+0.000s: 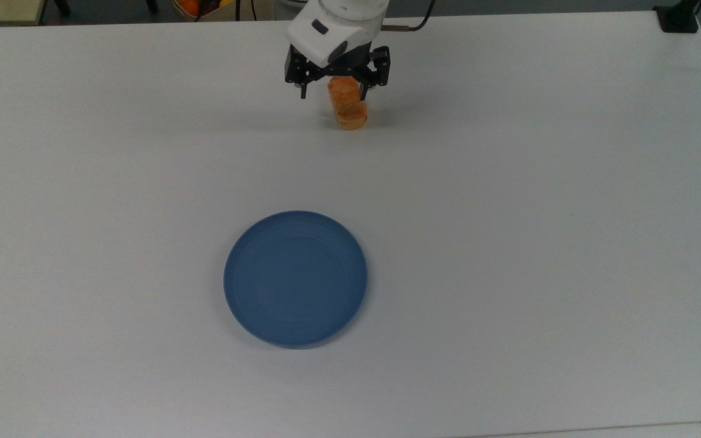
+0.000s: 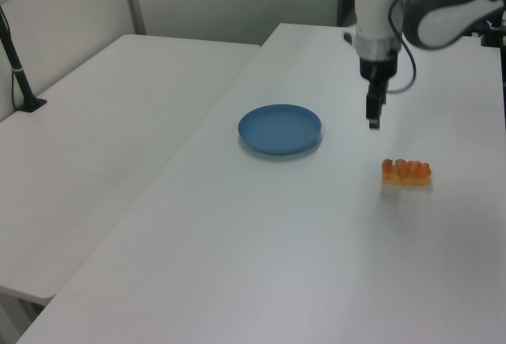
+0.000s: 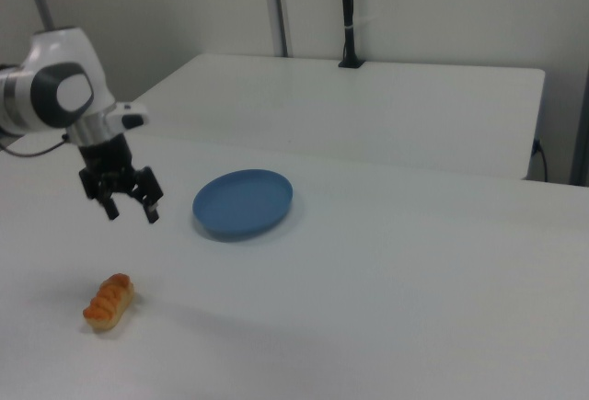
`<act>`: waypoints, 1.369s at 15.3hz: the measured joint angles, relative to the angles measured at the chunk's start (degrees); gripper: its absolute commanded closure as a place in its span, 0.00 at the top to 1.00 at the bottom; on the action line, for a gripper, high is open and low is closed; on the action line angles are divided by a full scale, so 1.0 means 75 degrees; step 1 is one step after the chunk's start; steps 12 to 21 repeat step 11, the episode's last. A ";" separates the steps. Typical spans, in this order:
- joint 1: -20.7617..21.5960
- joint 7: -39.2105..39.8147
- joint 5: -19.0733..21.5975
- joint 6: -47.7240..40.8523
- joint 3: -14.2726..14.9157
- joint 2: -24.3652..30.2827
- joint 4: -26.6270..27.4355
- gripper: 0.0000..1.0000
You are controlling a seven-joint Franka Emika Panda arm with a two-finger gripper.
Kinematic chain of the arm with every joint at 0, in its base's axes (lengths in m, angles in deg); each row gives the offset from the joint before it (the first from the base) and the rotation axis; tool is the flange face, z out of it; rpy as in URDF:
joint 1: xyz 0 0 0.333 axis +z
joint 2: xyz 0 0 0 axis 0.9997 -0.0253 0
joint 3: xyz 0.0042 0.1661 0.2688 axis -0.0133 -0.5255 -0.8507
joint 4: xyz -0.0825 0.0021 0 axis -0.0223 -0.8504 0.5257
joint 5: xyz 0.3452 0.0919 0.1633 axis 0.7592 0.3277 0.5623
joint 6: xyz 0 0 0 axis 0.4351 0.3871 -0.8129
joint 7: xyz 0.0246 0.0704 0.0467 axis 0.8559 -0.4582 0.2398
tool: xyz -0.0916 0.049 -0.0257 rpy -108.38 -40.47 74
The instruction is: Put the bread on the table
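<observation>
The bread, a small golden-orange loaf, lies on the white table near the top view's upper edge. It rests alone on the bare tabletop in the left view and in the right view. My gripper hangs in the air above it, open, with nothing between its fingers. In the left view the gripper is clearly higher than the loaf and toward the plate side. In the right view the gripper has its two fingers spread apart.
A round blue plate sits mid-table with nothing on it, also in the left view and right view. A second white table adjoins, carrying a black post. A black mount sits at the corner.
</observation>
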 measured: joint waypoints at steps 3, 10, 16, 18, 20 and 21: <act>-0.0460 0.0022 0.0000 -0.0735 0.0016 0.0004 -0.0932 1.00; -0.0783 0.0420 0.0624 -0.2590 0.0406 0.0048 -0.2595 1.00; -0.0785 0.0468 0.0695 -0.2699 0.0545 0.0081 -0.2773 1.00; -0.0785 0.0468 0.0695 -0.2699 0.0545 0.0081 -0.2773 1.00; -0.0785 0.0468 0.0695 -0.2699 0.0545 0.0081 -0.2773 1.00; -0.0785 0.0468 0.0695 -0.2699 0.0545 0.0081 -0.2773 1.00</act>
